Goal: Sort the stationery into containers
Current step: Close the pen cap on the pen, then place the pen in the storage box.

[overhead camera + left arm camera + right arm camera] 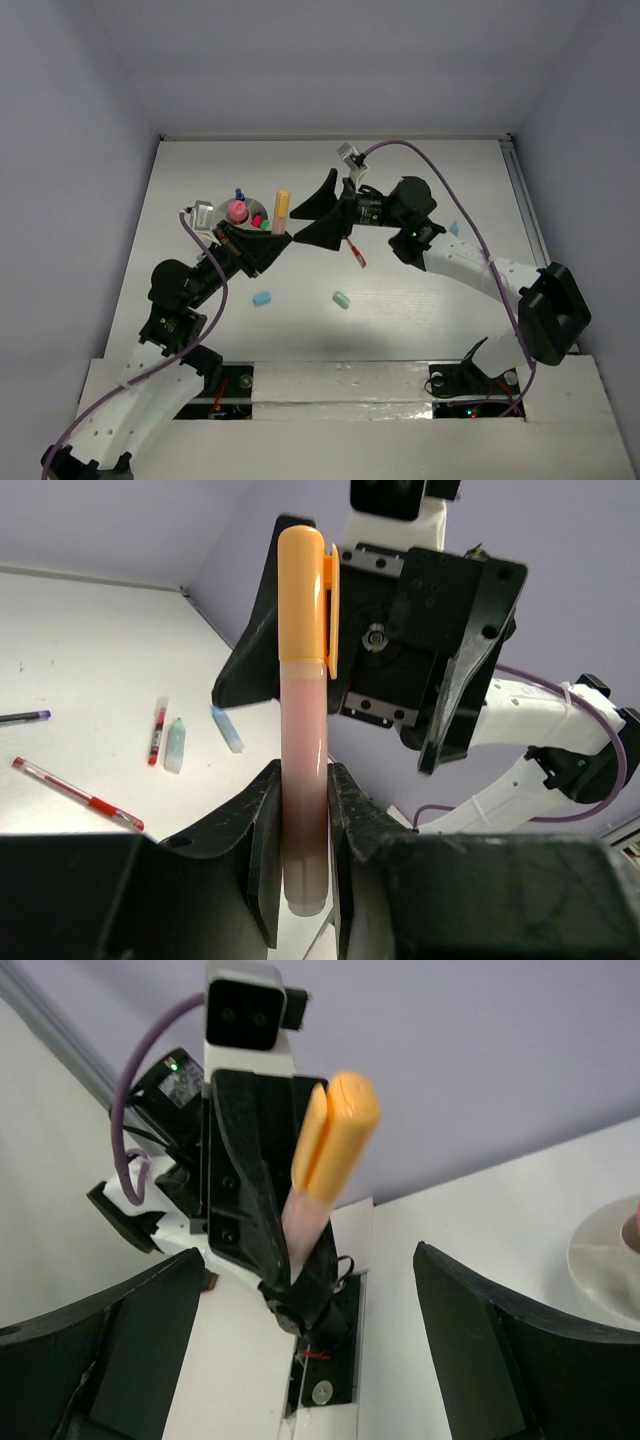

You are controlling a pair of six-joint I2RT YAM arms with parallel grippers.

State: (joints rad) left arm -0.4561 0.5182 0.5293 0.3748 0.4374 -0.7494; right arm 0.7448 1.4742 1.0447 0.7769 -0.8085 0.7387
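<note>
L gripper [305, 780] holds marker [303, 630]; R gripper [308, 1255] seemingly clear

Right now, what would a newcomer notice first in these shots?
The orange marker, pinched at its base in the left claw mid-table, cap sticking out, with the right claw wide open facing it. Beside them, the white bowl holds a round pink item. A light-blue eraser and a mint eraser lie loose nearer the arms' bases.
</note>
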